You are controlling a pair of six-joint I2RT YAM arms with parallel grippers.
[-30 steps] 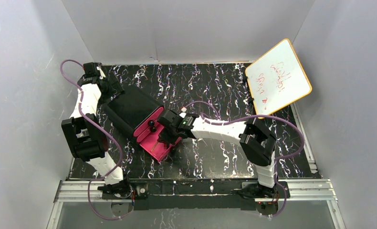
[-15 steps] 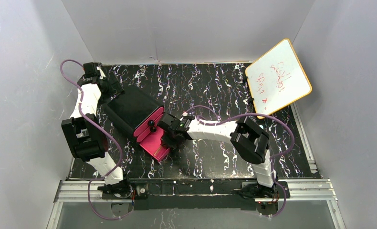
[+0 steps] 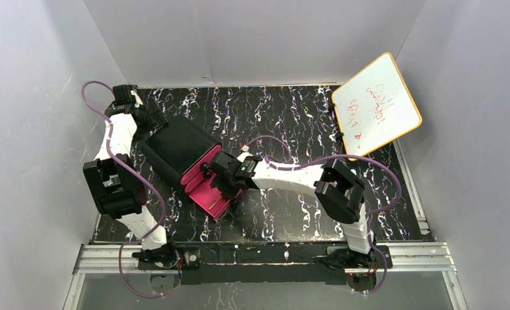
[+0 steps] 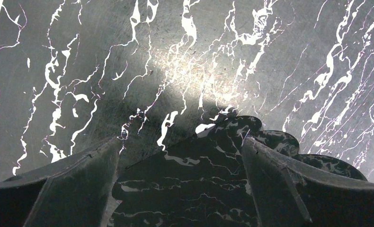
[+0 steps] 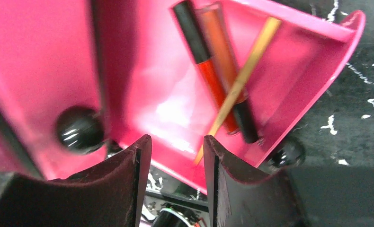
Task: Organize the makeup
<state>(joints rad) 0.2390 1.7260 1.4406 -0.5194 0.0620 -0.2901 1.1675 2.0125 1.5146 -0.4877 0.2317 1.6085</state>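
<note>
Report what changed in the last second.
The right arm's elbow swung slightly left, and the right gripper edged left toward the drawer fronts of the black box, above the open pink drawer. Nothing was taken or released. The left gripper, box, drawer with its pencils, and whiteboard stayed put.

You are looking into a robot lab's test cell: plain white panels point(image 3: 252, 39) box in a black marbled table point(image 3: 291, 116), left arm point(image 3: 120, 139) and right arm point(image 3: 291, 175) bolted to a metal rail point(image 3: 265, 255), a scribbled whiteboard point(image 3: 376, 104) leaning nearby.
</note>
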